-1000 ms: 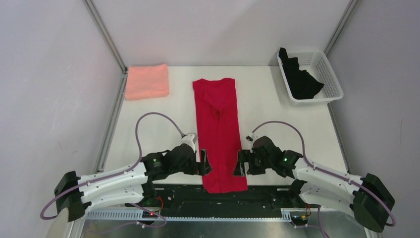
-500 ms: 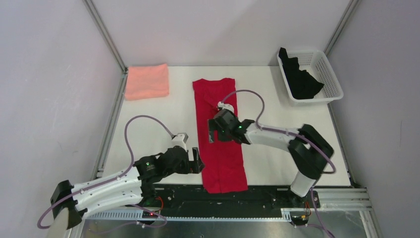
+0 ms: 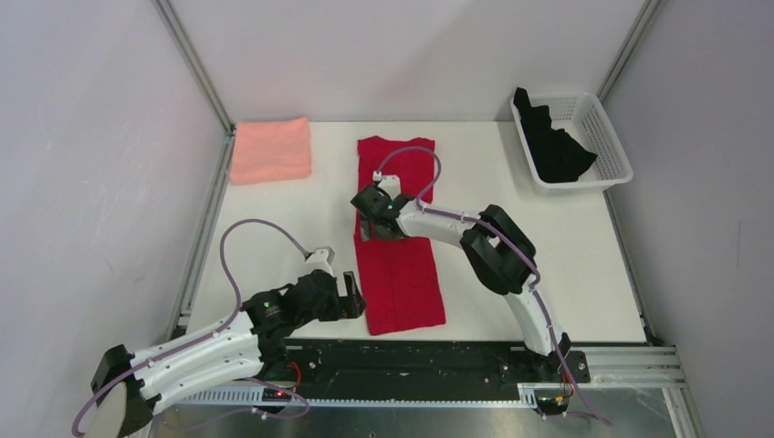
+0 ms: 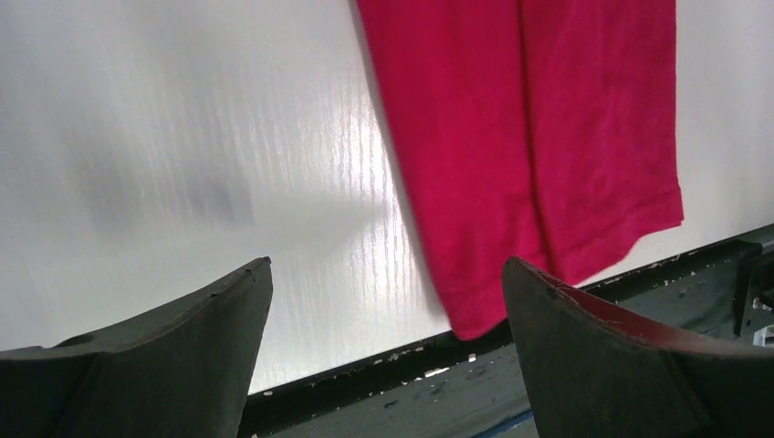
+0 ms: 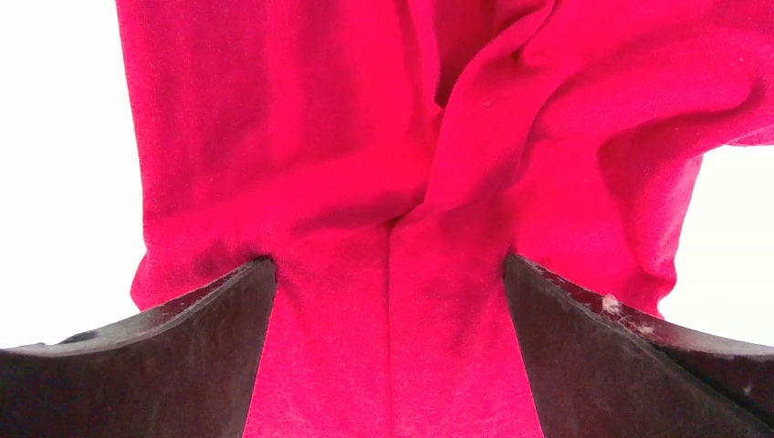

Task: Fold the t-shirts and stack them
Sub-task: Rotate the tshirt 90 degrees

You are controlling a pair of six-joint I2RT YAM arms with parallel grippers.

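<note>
White worktop [image 3: 548,237], walled cell. Red t-shirt [image 3: 406,292] lies as a long narrow strip down the middle, hem at the near edge. Salmon-pink t-shirt [image 3: 270,151] sits folded far left. Black t-shirt [image 3: 552,146] is heaped in white basket [image 3: 610,137] far right. Right tool [image 3: 372,217] is over the strip's far half, jaws spread; only its wrist view shows cloth bunched into creases between the fingers, contact unclear. Left tool [image 3: 350,297] is spread, just beside the strip's near-left edge; its wrist view shows bare worktop plus hem corner, nothing gripped.
</note>
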